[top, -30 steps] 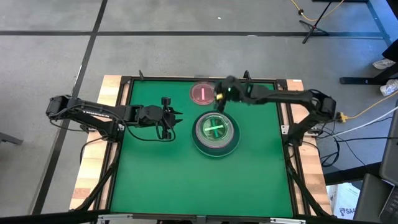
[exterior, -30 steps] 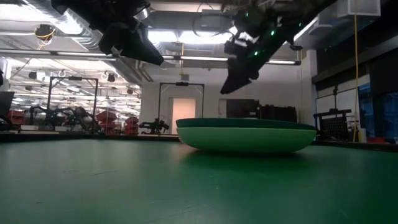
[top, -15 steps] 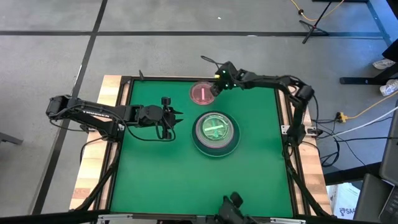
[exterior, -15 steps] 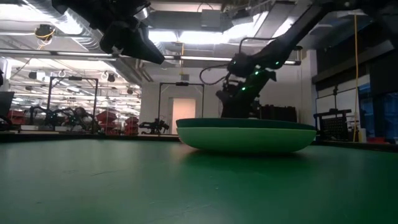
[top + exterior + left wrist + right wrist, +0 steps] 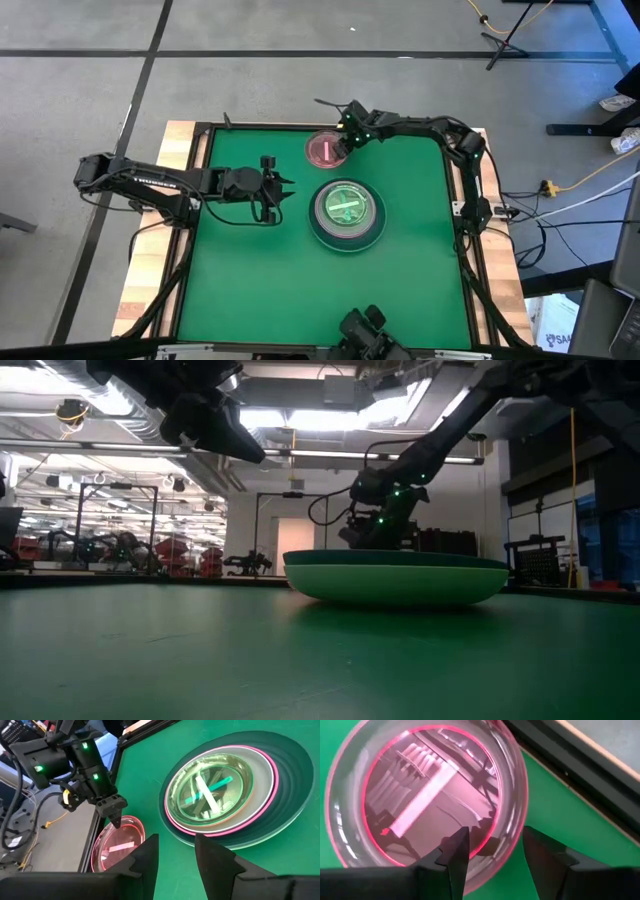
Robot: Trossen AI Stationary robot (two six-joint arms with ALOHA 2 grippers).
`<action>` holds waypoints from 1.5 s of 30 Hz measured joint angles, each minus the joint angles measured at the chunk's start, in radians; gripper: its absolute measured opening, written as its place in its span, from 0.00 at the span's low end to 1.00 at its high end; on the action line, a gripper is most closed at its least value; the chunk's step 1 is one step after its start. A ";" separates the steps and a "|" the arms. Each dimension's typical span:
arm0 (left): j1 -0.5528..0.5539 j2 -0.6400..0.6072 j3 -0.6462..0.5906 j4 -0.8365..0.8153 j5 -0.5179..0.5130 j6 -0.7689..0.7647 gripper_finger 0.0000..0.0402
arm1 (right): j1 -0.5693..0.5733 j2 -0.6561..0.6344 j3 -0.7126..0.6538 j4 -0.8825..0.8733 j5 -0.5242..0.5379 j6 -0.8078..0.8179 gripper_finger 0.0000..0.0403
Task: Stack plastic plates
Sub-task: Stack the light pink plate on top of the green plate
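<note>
My right gripper (image 5: 492, 847) is open over the small pink plate (image 5: 324, 150) near the table's (image 5: 250, 290) far edge; I'd straddle its rim, then clamp. Stack (image 5: 346, 210) sits mid-table. Left gripper (image 5: 285, 193) open, waiting just beside it

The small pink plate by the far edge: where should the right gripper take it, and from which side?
Probably the rim, from above. The small pink plate lies flat and alone on the mat, and its raised wall is the only part fingers can close on. The right gripper is open, straddling the rim nearest the right arm, one finger inside and one outside. The stack lies apart, so nothing blocks the lift.
</note>
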 joint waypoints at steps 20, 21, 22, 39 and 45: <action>0.002 0.000 0.000 0.002 0.002 -0.018 0.30 | 0.001 0.029 0.007 0.019 0.000 -0.036 0.03; 0.002 0.000 0.000 0.002 0.002 -0.018 0.30 | 0.002 0.029 0.007 0.022 0.008 -0.046 0.02; 0.002 0.000 0.000 0.002 0.002 -0.018 0.30 | 0.002 0.029 0.007 0.023 0.010 -0.050 0.02; 0.002 0.000 0.000 0.002 0.001 -0.016 0.30 | 0.002 -0.099 0.004 0.067 0.090 -0.071 0.00; 0.001 0.000 0.000 0.002 0.001 -0.016 0.30 | 0.002 -0.210 0.004 0.016 0.087 -0.084 0.00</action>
